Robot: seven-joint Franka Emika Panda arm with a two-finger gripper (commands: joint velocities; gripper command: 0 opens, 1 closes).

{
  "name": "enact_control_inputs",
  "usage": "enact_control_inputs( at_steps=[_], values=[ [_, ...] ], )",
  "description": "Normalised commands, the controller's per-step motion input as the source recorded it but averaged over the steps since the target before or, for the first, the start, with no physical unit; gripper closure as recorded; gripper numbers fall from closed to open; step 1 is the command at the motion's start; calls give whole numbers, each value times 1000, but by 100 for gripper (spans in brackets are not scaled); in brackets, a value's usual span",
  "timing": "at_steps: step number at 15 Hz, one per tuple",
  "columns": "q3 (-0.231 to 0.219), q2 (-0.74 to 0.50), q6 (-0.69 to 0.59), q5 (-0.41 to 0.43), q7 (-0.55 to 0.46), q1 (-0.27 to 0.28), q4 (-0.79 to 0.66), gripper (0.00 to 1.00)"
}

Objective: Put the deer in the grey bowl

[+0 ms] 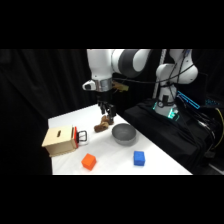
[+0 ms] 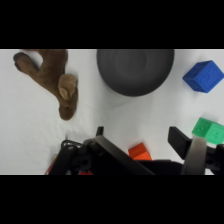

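The deer (image 1: 102, 125), a small dark-brown toy with tan patches, lies on the white table just left of the grey bowl (image 1: 123, 134). In the side view my gripper (image 1: 106, 115) hangs well above the deer, off to one side of it. The wrist view shows the deer (image 2: 54, 76) at the upper left, off to the side of the fingers, and the grey bowl (image 2: 135, 70) at the top centre. There my gripper (image 2: 139, 136) stands open, holding nothing.
A tan wooden box (image 1: 60, 141) stands at the table's left. An orange cube (image 1: 88, 161) and a blue cube (image 1: 139, 158) sit near the front edge. A green cube (image 2: 210, 131) shows at the right of the wrist view. Dark equipment borders the table's right side.
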Motion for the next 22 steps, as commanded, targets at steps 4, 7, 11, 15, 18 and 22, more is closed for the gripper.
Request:
enact_control_inputs(
  at_steps=[4, 7, 11, 15, 18, 22],
  values=[
    [-7, 90, 69, 79, -131, -69, 56, 0],
    [-97, 83, 129, 70, -252, -170, 94, 0],
    [-128, 53, 108, 164, -344, -227, 90, 0],
    [-59, 106, 132, 216, -319, -156, 76, 0],
    [11, 205, 230, 194, -297, -86, 75, 0],
    [72, 289, 223, 213, -335, -112, 112, 0]
  ],
)
